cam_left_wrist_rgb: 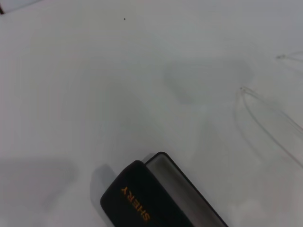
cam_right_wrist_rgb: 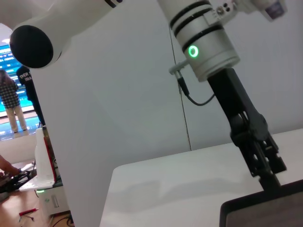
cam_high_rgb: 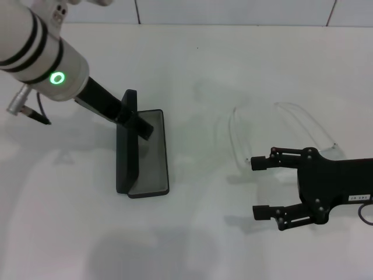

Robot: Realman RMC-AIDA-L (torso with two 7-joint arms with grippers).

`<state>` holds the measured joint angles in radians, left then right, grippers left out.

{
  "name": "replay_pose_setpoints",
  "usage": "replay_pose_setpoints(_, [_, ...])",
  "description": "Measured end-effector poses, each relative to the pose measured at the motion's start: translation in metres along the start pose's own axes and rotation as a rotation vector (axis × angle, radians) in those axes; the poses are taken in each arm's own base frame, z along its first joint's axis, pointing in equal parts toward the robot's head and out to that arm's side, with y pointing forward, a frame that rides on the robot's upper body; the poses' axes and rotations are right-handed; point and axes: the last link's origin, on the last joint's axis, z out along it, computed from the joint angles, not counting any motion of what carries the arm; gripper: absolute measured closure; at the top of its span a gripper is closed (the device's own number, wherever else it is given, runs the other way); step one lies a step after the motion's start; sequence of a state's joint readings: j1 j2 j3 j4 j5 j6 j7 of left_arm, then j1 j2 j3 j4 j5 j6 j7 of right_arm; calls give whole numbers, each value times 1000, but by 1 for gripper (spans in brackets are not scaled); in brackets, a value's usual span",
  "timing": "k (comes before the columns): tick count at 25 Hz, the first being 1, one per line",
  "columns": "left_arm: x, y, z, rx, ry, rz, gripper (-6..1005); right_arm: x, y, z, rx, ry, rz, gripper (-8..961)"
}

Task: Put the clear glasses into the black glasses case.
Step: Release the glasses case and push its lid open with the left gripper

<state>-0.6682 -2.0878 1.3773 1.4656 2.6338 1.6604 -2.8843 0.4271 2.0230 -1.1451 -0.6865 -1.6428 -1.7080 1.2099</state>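
Note:
The black glasses case (cam_high_rgb: pixel 152 153) lies open at left of centre, its grey lining up and its lid standing upright. My left gripper (cam_high_rgb: pixel 135 119) is open at the lid's top edge; the right wrist view shows this left gripper (cam_right_wrist_rgb: pixel 266 171) at the case (cam_right_wrist_rgb: pixel 265 208). The lid (cam_left_wrist_rgb: pixel 136 204) shows orange lettering. The clear glasses (cam_high_rgb: pixel 309 122) lie unfolded on the table to the right, their thin arms (cam_left_wrist_rgb: pixel 246 91) pointing toward the table's far edge. My right gripper (cam_high_rgb: pixel 257 188) hovers open just in front of the glasses, nothing between its fingers.
The white table (cam_high_rgb: pixel 192 233) carries only the case and the glasses. A tiled wall (cam_high_rgb: pixel 233 11) runs along its far edge. In the right wrist view, the room beyond the table's edge holds people and a screen (cam_right_wrist_rgb: pixel 9 90).

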Motion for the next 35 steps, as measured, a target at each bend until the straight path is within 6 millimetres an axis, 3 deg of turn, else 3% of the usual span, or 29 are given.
replay_pose_setpoints(17, [9,-6,22,-3,-43,-38,154,2,0,1,6,6,4,84])
replay_pose_setpoints(30, [9,-10,24,20,-34,-12,183,2,-1,2,13,9,3,84])
replay_pose_setpoints(35, [9,-10,22,24,-26,-1,396,3,-1,1,16,10,7,84])
